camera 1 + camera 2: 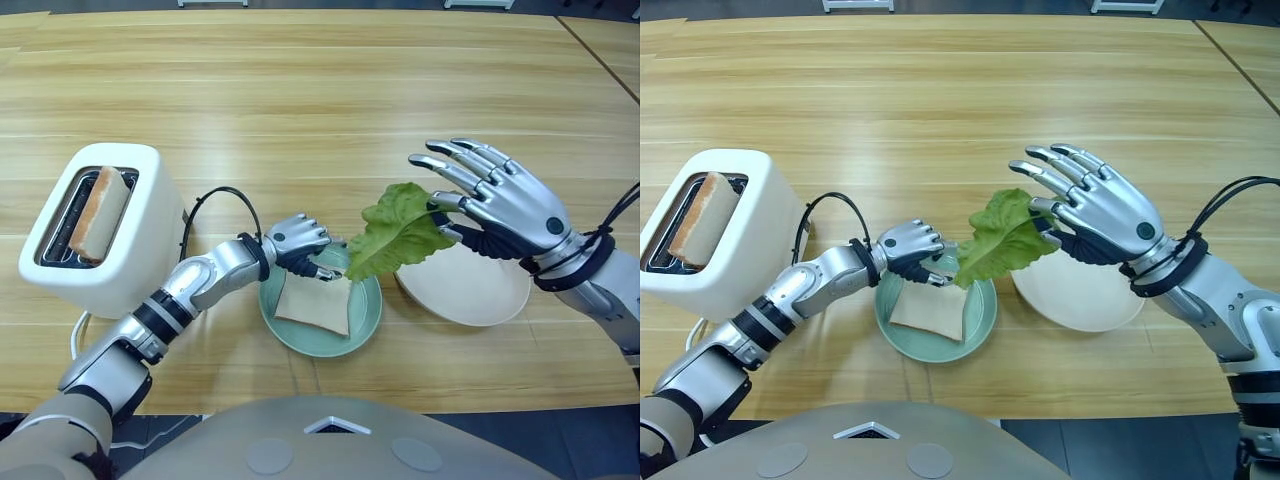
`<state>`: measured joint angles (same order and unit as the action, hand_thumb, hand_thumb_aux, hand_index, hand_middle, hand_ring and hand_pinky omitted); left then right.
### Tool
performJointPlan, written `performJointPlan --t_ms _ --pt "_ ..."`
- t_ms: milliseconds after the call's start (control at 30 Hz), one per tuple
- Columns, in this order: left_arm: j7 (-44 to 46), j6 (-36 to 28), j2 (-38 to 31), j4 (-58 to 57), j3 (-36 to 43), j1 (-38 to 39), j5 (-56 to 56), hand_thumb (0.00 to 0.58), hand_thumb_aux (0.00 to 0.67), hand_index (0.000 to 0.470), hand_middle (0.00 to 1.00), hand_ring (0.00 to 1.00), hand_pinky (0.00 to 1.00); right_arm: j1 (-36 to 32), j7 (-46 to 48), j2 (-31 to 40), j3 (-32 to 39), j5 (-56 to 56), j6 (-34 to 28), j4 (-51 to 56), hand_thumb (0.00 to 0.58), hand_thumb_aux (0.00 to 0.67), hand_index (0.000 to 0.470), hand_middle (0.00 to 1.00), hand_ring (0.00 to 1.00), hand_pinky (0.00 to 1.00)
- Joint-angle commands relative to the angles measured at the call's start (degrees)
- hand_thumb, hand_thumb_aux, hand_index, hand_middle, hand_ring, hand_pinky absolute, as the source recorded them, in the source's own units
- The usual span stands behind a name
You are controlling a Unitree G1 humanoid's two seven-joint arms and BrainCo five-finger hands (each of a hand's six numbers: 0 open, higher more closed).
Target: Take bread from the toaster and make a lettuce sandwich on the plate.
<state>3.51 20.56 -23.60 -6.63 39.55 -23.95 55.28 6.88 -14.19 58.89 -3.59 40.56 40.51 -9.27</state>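
Wood-grain surface point(320, 90), three items sitting on it.
White toaster point(160, 215) near left; green plate point(370, 303) near centre; cream plate point(470, 295) just right of it.

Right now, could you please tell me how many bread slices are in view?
2. One slice stands in the toaster; the other slice lies flat on the green plate. The toaster's second slot may hide more.

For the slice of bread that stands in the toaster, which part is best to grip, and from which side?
Grip the top edge of the bread slice, which stands above the toaster slot. Come straight down from above and pinch its two flat faces; the slot walls cover the rest.
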Motion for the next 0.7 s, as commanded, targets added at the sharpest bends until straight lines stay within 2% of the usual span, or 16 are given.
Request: performJointPlan --t_ms 33,133,233,433,567,700 --pt "2.04 -4.62 -4.97 10.21 -5.88 2.04 4.64 0.0 0.0 0.0 0.0 0.0 0.0 -0.73 4.78 -3.91 4.52 -0.13 0.69 -0.71 0.58 0.67 0.47 0.0 0.0 0.0" --pt "6.8 -9.7 -10.85 21.55 -15.59 6.71 5.36 0.0 0.0 0.0 0.0 0.0 0.0 -1.96 7.4 -7.3 8.42 0.64 1.2 0.37 0.58 0.67 0.47 0.0 0.0 0.0" --pt "11.35 -15.31 -15.73 32.24 -28.82 13.27 4.23 0.0 0.0 0.0 0.0 0.0 0.0 -4.31 8.36 -11.15 12.29 2.23 1.72 3.78 0.58 0.67 0.47 0.0 0.0 0.0" --pt "19.32 -20.9 -18.4 46.36 -46.98 23.0 -0.2 0.0 0.0 0.0 0.0 0.0 0.0 -8.21 7.37 -16.65 17.76 6.1 2.59 12.02 0.58 0.67 0.47 0.0 0.0 0.0" --pt "23.81 -23.19 -19.45 49.66 -55.35 24.75 -2.58 0.0 0.0 0.0 0.0 0.0 0.0 -9.54 6.04 -18.07 19.55 7.97 3.08 16.08 0.58 0.67 0.47 0.0 0.0 0.0" --pt "27.64 -26.33 -19.98 46.03 -59.96 27.3 -1.77 0.0 0.0 0.0 0.0 0.0 0.0 -10.38 4.7 -18.94 20.67 9.64 3.01 18.35 0.58 0.67 0.47 0.0 0.0 0.0"
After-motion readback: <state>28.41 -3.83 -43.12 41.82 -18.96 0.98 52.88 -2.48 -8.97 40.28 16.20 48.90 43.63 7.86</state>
